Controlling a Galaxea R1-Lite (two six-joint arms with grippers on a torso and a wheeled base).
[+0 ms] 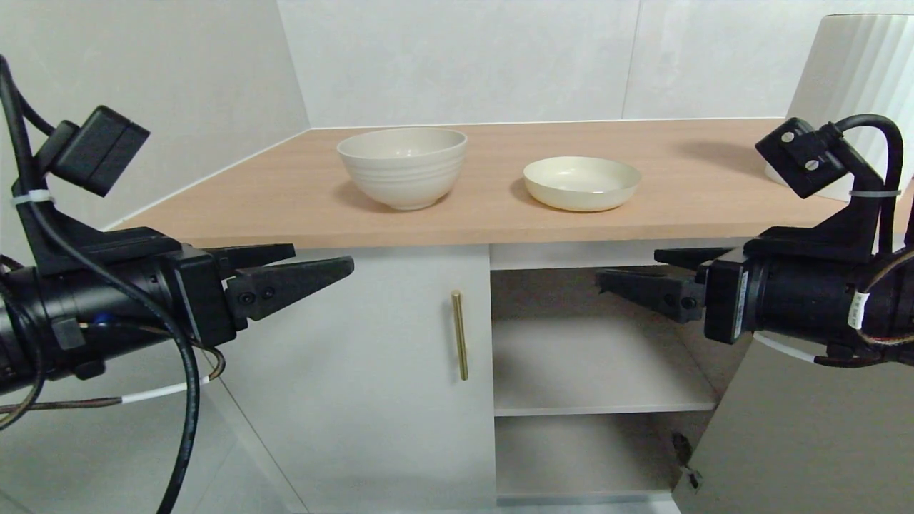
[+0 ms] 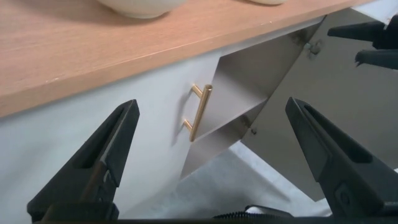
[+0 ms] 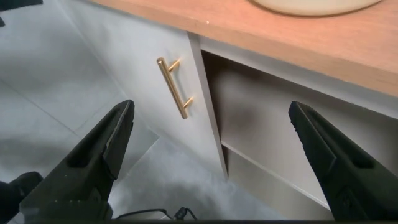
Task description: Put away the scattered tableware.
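A deep ribbed cream bowl (image 1: 402, 165) and a shallow cream dish (image 1: 581, 183) stand apart on the wooden countertop (image 1: 285, 200). Both arms hang in front of the cabinet, below the counter edge. My left gripper (image 1: 323, 258) is open and empty, level with the shut left door. My right gripper (image 1: 627, 264) is open and empty before the open compartment. In the left wrist view the left gripper (image 2: 211, 106) frames the gold handle (image 2: 200, 112), with the bowl's base (image 2: 140, 6) above. In the right wrist view the right gripper (image 3: 211, 106) points at the cabinet under the dish (image 3: 317, 6).
The cabinet's right side is open, with two bare shelves (image 1: 593, 364) and its door (image 1: 785, 442) swung out to the right. The left door (image 1: 357, 385) is shut and carries the gold handle (image 1: 460, 335). A white ribbed lamp (image 1: 857, 71) stands at the counter's far right.
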